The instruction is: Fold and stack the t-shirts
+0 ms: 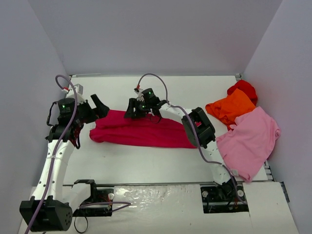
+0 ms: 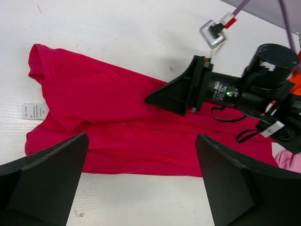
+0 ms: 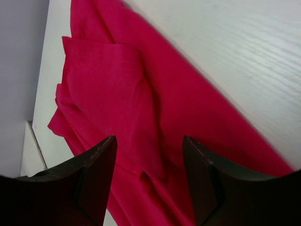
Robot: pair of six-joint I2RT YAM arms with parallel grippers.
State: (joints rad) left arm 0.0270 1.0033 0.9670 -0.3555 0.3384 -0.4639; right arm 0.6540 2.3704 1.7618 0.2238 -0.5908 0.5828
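Left gripper (image 2: 142, 141): jaws spread, nothing held, hanging over the crimson t-shirt (image 2: 117, 127). Right gripper (image 3: 149, 141): jaws likewise apart, empty, cloth below. The shirt lies mid-table (image 1: 146, 165), long axis running left to right. Left gripper sits by its left end, right gripper at its far edge near the middle. Pink shirt (image 1: 251, 139), orange shirt (image 1: 229, 107) and red shirt (image 1: 243, 88) are heaped at right, unfolded.

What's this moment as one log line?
crimson shirt: long band | left end effector: open, at its left end | right end effector: open, above it | pink shirt, orange shirt, red shirt: loose, right
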